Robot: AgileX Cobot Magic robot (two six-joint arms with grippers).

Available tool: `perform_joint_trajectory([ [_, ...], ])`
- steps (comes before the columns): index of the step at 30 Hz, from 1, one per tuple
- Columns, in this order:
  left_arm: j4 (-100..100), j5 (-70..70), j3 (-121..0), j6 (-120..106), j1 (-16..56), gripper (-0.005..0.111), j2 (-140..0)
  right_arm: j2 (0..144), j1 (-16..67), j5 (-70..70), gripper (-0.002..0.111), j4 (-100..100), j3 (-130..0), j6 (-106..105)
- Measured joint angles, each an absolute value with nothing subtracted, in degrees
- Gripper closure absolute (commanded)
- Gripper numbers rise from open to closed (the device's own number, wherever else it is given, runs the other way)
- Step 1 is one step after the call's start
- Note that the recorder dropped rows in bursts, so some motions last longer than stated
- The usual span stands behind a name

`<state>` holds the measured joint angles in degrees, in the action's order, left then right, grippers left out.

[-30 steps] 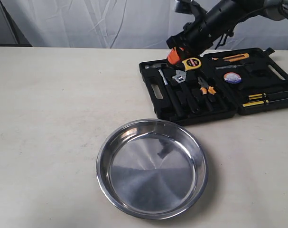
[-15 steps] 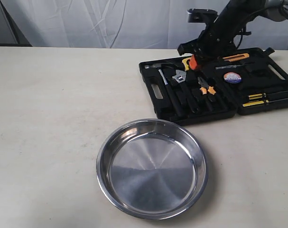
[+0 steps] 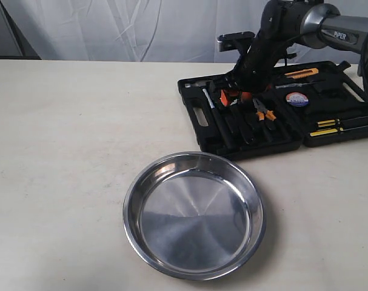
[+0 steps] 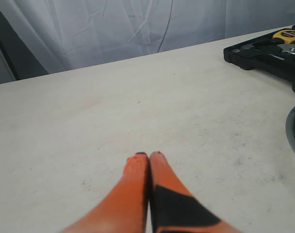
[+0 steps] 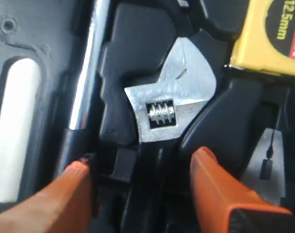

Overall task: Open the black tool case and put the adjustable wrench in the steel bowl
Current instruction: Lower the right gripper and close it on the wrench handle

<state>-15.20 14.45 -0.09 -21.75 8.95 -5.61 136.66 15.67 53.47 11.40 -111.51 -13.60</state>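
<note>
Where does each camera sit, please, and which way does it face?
Exterior view: raised, looking down past the steel bowl to the open black tool case; right gripper shows.
Left wrist view: low, looking along the table; shut left gripper shows.
Right wrist view: close above the adjustable wrench, facing down; open right gripper shows.
Exterior and left wrist views share bowl and case.

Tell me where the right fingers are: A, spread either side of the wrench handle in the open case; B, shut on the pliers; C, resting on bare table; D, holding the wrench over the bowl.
A: the right wrist view shows the right fingers apart with the wrench handle between them, the wrench lying in its slot in the case; the bowl holds nothing.
</note>
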Motion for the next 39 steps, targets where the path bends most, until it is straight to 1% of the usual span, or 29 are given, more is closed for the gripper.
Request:
perform_joint_trajectory([
  [2, -15.2, 14.45, -0.09, -21.75, 8.95, 0.106, -5.61, 137.96, 15.67, 54.19, 0.054, 11.32, -111.51, -12.62],
  [3, -15.2, 14.45, -0.09, -21.75, 8.95, 0.106, -5.61, 138.18, 15.67, 54.29, 0.057, 11.32, -111.51, -12.15],
  [5, -15.2, 14.45, -0.09, -21.75, 8.95, 0.106, -5.61, 138.77, 15.67, 54.78, 0.071, 11.15, -111.64, -11.76],
  [6, -15.2, 14.45, -0.09, -21.75, 8.95, 0.106, -5.61, 139.09, 15.67, 54.78, 0.082, 11.15, -111.87, -11.34],
  [9, -15.2, 14.45, -0.09, -21.75, 8.95, 0.106, -5.61, 139.96, 15.46, 54.67, 0.098, 11.89, -111.99, -10.6],
  [11, -15.2, 14.45, -0.09, -21.75, 8.95, 0.106, -5.61, 140.07, 15.46, 54.9, 0.107, 12.13, -112.12, -10.37],
  [12, -15.2, 14.45, -0.09, -21.75, 8.95, 0.106, -5.61, 140.33, 15.46, 55.16, 0.109, 12.22, -112.39, -10.33],
  [23, -15.2, 14.45, -0.09, -21.75, 8.95, 0.106, -5.61, 140.09, 14.88, 54.9, 0.109, 16.25, -112.49, -13.4],
  [30, -15.2, 14.45, -0.09, -21.75, 8.95, 0.106, -5.61, 137.91, 15.23, 52.39, 0.109, 17.09, -111.38, -14.99],
  [39, -15.2, 14.45, -0.09, -21.75, 8.95, 0.106, -5.61, 135.24, 15.26, 52.51, 0.109, 16.81, -111.14, -15.42],
])
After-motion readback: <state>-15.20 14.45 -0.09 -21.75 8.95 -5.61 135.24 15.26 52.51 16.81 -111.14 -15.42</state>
